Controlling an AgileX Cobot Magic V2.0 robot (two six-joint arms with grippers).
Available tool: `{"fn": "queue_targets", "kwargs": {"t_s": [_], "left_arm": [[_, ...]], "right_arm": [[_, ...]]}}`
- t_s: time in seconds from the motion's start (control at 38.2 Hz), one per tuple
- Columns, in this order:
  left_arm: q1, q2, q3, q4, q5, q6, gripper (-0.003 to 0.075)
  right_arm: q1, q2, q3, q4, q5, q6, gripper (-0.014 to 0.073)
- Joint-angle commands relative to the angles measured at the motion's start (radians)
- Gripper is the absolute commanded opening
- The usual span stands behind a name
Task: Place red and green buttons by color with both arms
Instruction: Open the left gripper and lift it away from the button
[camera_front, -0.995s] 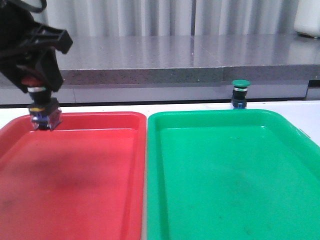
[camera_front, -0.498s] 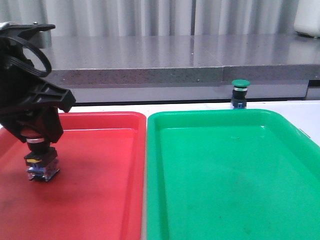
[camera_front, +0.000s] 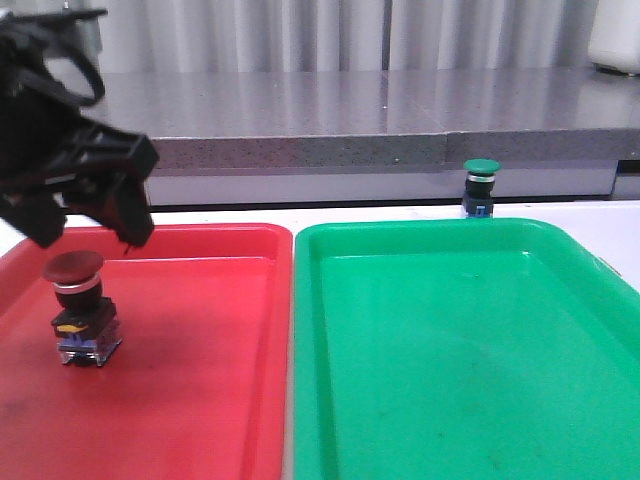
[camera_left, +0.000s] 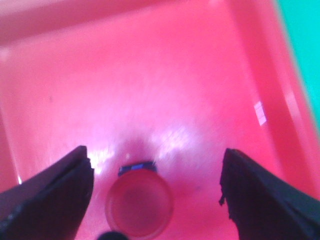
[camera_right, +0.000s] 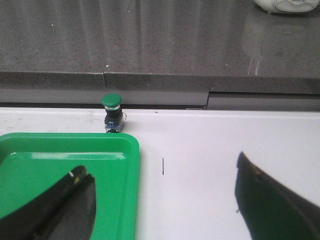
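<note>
The red button (camera_front: 80, 307) stands upright in the red tray (camera_front: 200, 380), near its left side; it also shows in the left wrist view (camera_left: 139, 201) between the fingers. My left gripper (camera_front: 90, 225) is open and hangs just above the red button, not touching it. The green button (camera_front: 481, 187) stands upright on the white table just behind the green tray (camera_front: 460, 340); it also shows in the right wrist view (camera_right: 112, 113). My right gripper (camera_right: 162, 200) is open and empty, over the table at the green tray's (camera_right: 60, 165) near right corner. It is out of the front view.
A grey stone ledge (camera_front: 330, 120) runs behind the table. A white object (camera_front: 615, 40) sits at its far right. The two trays lie side by side, almost touching. White table (camera_right: 225, 150) lies to the right of the green tray.
My left gripper carried the red button down into the red tray, let go of it, opened and rose. The green button has not moved.
</note>
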Motion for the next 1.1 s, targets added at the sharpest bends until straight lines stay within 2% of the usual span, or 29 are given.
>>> {"fn": "queue_targets", "kwargs": {"t_s": [0.0, 0.1, 0.31, 0.45, 0.6, 0.73, 0.92, 1.07], "left_arm": [[0.005, -0.118, -0.056, 0.034, -0.005, -0.009, 0.0508], [0.064, -0.201, -0.059, 0.056, 0.051, -0.009, 0.0394], [0.262, -0.410, 0.017, 0.063, 0.091, -0.010, -0.0022], [0.336, -0.592, 0.144, 0.063, 0.062, -0.010, -0.0020], [0.336, -0.871, 0.357, 0.015, -0.057, -0.010, -0.0020], [0.336, -1.058, 0.479, 0.015, -0.091, -0.010, -0.0020], [0.336, -1.214, 0.544, 0.020, -0.082, -0.010, -0.0020], [0.336, -1.263, 0.555, 0.020, -0.084, -0.010, -0.0020]], "right_arm": [[-0.005, 0.012, -0.034, 0.002, -0.081, -0.007, 0.0590], [-0.005, 0.012, -0.034, 0.002, -0.081, -0.007, 0.0590], [-0.005, 0.012, -0.034, 0.002, -0.081, -0.007, 0.0590], [-0.005, 0.012, -0.034, 0.002, -0.081, -0.007, 0.0590], [-0.005, 0.012, -0.034, 0.002, -0.081, -0.007, 0.0590], [-0.005, 0.012, -0.034, 0.002, -0.081, -0.007, 0.0590], [-0.005, 0.012, -0.034, 0.002, -0.081, -0.007, 0.0590], [-0.005, 0.012, -0.034, 0.002, -0.081, -0.007, 0.0590]]}}
